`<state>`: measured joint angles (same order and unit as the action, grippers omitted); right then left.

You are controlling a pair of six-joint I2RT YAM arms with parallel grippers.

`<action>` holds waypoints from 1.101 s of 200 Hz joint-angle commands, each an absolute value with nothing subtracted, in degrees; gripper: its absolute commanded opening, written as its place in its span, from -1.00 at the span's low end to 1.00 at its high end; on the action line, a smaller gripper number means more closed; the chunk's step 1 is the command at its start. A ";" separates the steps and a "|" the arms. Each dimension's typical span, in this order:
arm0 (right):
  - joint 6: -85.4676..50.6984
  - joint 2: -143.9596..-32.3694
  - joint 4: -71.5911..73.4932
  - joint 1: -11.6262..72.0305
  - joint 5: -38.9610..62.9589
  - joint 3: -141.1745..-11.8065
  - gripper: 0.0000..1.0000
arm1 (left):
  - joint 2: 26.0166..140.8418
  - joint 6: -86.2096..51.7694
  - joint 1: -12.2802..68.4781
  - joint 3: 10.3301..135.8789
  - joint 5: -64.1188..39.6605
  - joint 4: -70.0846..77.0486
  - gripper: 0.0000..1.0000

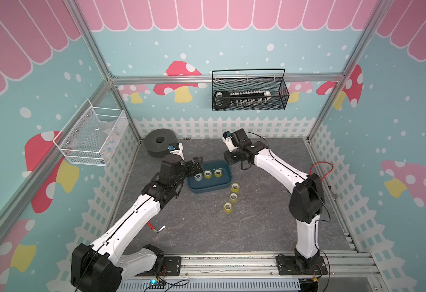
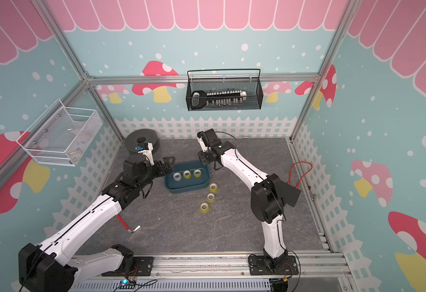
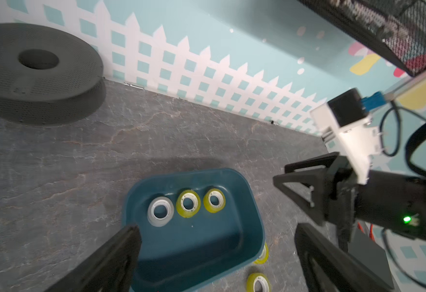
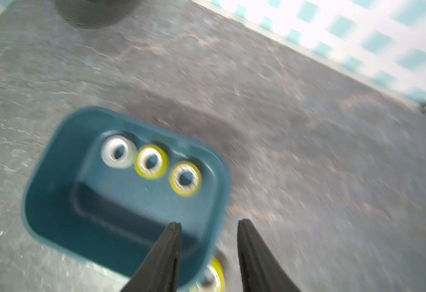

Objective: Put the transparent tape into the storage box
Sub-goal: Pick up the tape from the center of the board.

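**Left claw [image 1: 197, 163] gaping, right claw [image 4: 208, 225] half shut, both empty**

Over the left end of the blue box [image 1: 207, 189] hangs the left claw. Its fingers [image 3: 116, 255] are spread as wide as they go, with nothing between them. From its own wrist camera the box shows in the gap. The right claw hovers by the box's far right corner, jaws a narrow way apart and gripping nothing. Its wrist view is blurred, yet the gap plainly shows the box's inside and rim, grey table [image 1: 257, 222] and part of a yellow roll lying below.

Three tape rolls lie flat in a row along the far wall inside the box. A whitish roll [image 1: 198, 177] is at the left, then a yellow roll [image 1: 207, 174] in the middle and another [image 1: 217, 173] at the right, each close beside its neighbour. Three more yellow rolls [image 1: 235, 187] [image 1: 233, 197] [image 1: 228, 207] sit outside on the table, strung in a line from the box's near right corner toward the front edge. The one nearest the box is just beside that corner; whether it touches the box I cannot tell. The other two lie a little apart from each other, well clear of both claws.

A dark spool [image 1: 160, 142] rests in the far left corner of the table. A red-handled hex key [image 1: 156, 228] lies by the left arm [image 1: 136, 215]. A black wire basket [image 1: 280, 98] hangs on the back wall with a tool [image 1: 242, 97] inside, and a white mesh basket [image 1: 85, 146] hangs on the left wall.
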<state>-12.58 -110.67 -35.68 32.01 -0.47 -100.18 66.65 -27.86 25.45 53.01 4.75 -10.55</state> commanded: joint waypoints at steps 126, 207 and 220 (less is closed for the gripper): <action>-19.47 -110.53 -24.11 28.20 9.54 -76.42 -0.09 | 74.26 -31.55 36.98 48.45 4.74 -5.21 0.98; -19.34 -112.54 -21.94 28.94 9.32 -73.19 -0.12 | 75.68 -31.47 36.93 49.22 4.18 -4.74 0.98; -19.33 -113.32 -21.86 29.22 9.46 -73.34 -0.13 | 75.76 -31.46 36.96 49.14 4.37 -4.84 0.98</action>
<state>-18.92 -111.07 -22.61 28.45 8.75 -73.73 75.33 -31.29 36.80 48.77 4.27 -5.69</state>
